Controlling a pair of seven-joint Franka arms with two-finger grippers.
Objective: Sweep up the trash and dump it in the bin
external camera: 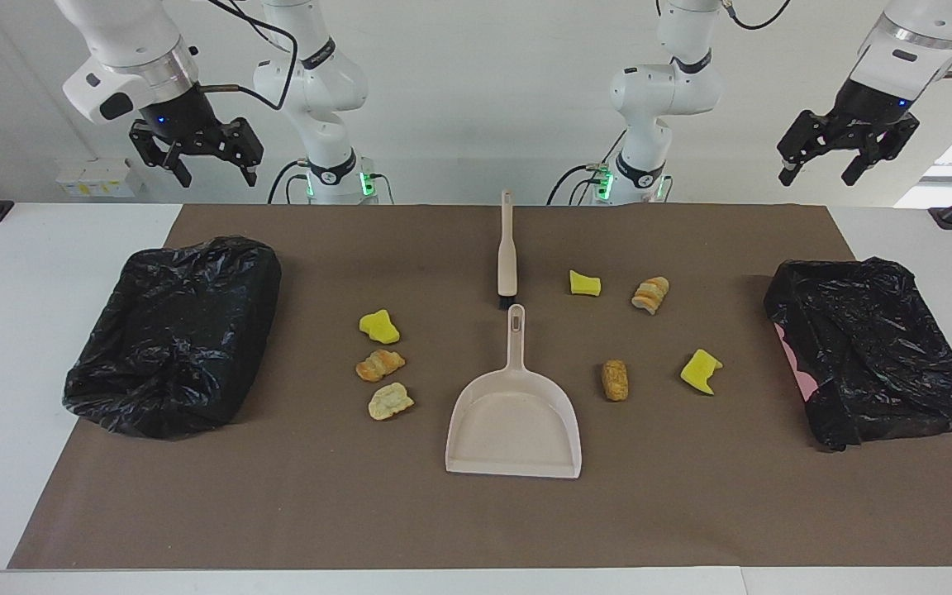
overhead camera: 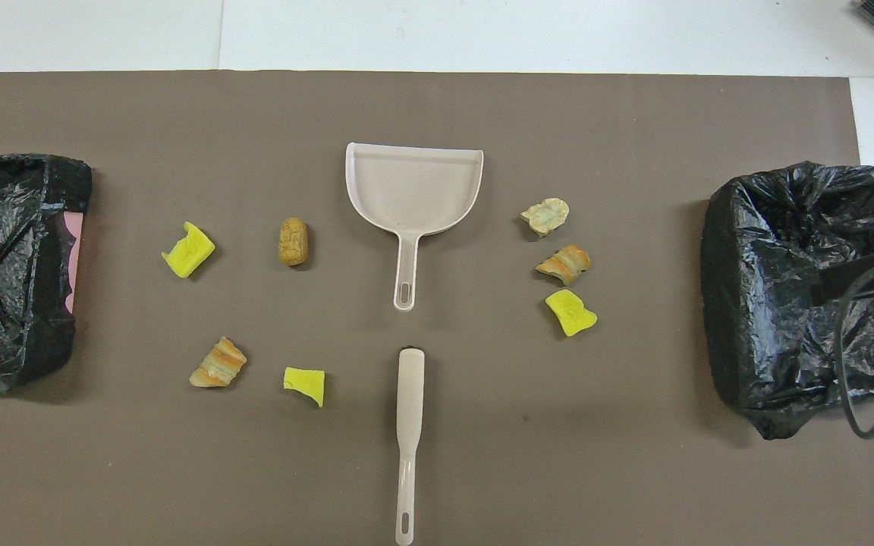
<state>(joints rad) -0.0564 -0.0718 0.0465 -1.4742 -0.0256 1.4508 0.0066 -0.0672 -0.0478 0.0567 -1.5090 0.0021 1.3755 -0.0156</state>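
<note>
Bright yellow and golden-brown trash (external camera: 379, 326) lies on a plain brown mat (external camera: 691, 496) over a white tabletop (external camera: 21, 273); beige dustpan (external camera: 514, 426), beige brush (external camera: 506, 248), glossy black bin bags (external camera: 174, 335)

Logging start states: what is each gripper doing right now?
Left gripper: open, empty, raised at its own end of the table.
Right gripper: open, empty, raised at its own end.
</note>
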